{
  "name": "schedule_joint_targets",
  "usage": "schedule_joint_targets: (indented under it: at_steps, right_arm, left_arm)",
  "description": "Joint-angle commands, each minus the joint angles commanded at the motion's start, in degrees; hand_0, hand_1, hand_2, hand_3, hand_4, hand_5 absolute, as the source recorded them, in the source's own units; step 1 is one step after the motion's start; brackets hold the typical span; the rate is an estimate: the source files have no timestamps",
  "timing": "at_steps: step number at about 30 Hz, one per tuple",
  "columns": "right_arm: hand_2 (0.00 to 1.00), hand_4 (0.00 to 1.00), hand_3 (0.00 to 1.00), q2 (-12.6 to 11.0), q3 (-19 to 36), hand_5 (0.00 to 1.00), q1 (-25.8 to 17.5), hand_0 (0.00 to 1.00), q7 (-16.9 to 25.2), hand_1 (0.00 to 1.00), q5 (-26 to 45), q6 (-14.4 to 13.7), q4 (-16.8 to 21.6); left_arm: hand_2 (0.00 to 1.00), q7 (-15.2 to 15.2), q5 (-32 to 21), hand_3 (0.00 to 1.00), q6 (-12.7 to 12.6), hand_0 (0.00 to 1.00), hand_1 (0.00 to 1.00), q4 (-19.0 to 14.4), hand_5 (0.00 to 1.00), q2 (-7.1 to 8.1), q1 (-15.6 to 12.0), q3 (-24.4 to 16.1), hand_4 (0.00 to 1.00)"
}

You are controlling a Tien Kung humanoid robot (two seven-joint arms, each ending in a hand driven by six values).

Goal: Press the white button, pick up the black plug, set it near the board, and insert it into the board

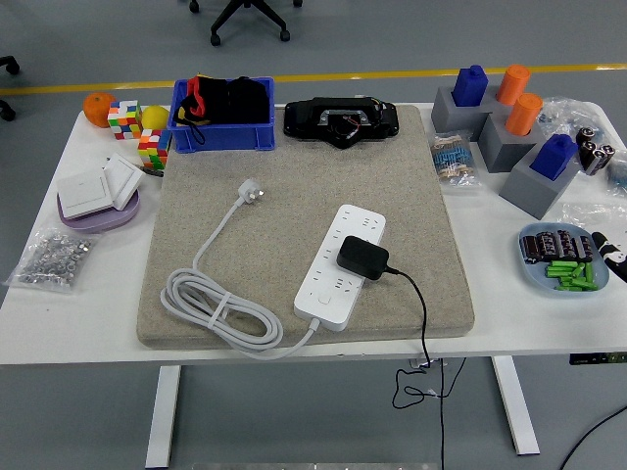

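Landmark: strip [339, 265], white, lying diagonally on the mat [294, 176].

- Nearest: coiled white cord [220, 311] left of the strip's near end, on the mat's front-left part. It runs up to a white wall plug [252, 191] lying loose, far-left of the strip.
- Button [322, 300] sits at the strip's near end.
- Black plug [361, 258] is seated on the strip's right edge, about mid-length. Its black cable [419, 313] trails right and forward off the table [88, 323] edge.
- Right of the strip, at the table's right edge: blue dish [561, 258] of batteries. Right hand [614, 257] only just pokes in beside it; fingers open or closed, can't tell.
- Left of the strip, off the mat: bag of screws [56, 257], then a purple dish [96, 206] with white switches.
- Beyond the strip: blue bin [223, 116] and a black device [342, 120] at the mat's far edge; grey blocks [509, 137] with blue and orange pegs far-right; cubes [137, 132] and an orange [97, 108] far-left.
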State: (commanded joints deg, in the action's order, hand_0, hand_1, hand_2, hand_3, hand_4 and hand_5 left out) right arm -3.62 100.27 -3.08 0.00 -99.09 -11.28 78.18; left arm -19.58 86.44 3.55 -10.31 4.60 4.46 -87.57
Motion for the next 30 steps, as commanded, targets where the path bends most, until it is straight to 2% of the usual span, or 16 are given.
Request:
schedule_joint_targets:
  at_steps: [18,30]
  right_arm:
    - [0.747,0.858,0.686,0.5,-0.5,0.380,0.4,0.792,0.0,0.774,0.0,0.2,0.4]
    - [0.728,0.841,0.666,0.5,0.9,0.359,0.2,0.779,2.2,0.754,0.7,-0.2,1.6]
  left_arm:
    - [0.589,0.0,-0.5,0.682,-0.2,0.708,0.665,0.0,0.282,-0.37,0.3,0.1,0.651]
    - [0.590,0.2,-1.0,0.681,-0.2,0.708,0.665,0.0,0.281,-0.61,1.0,1.1,0.651]
